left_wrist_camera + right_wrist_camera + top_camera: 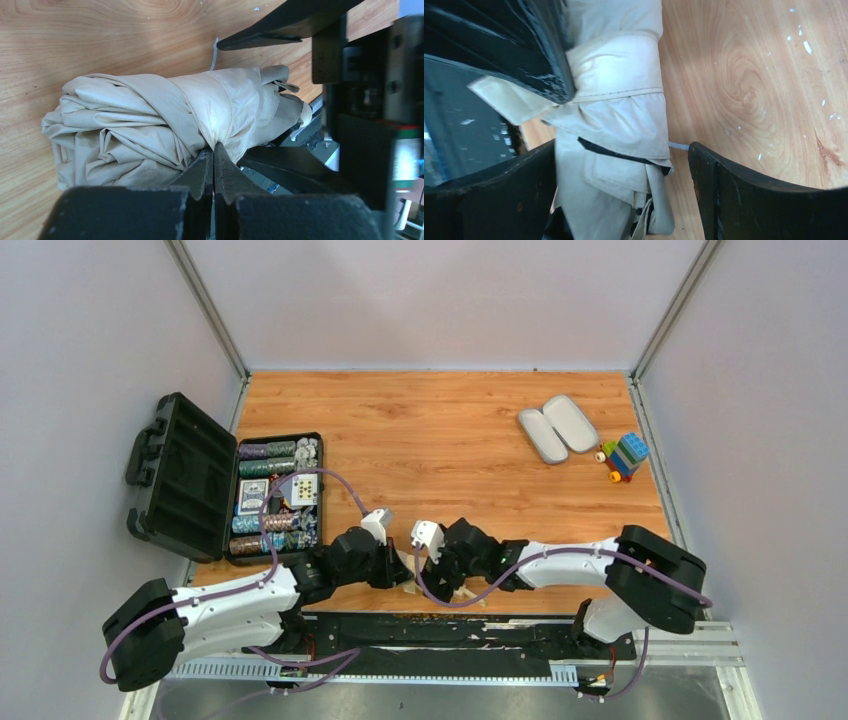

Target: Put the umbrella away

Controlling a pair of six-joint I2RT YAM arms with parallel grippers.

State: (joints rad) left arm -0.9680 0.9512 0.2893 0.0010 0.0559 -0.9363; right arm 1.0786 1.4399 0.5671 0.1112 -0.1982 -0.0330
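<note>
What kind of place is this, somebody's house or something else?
Likely a robot lab booth: plain grey wall panels box in a wood-grain table, and two white-and-black robot arms are bolted at its edge.

The umbrella [150, 125] lies folded on its side at the near edge of my wooden table [100, 35]: beige fabric bunched in creases, matching strap [619, 70] wrapped round its middle, the tab [499, 97] seemingly pinched in my left gripper [214, 150].

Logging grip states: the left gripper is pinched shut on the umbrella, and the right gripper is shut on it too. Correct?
Not quite. The right gripper is open: the right wrist view shows its fingers apart, one on each side of the umbrella. The left gripper is pinched shut on the umbrella, as you said.
</note>
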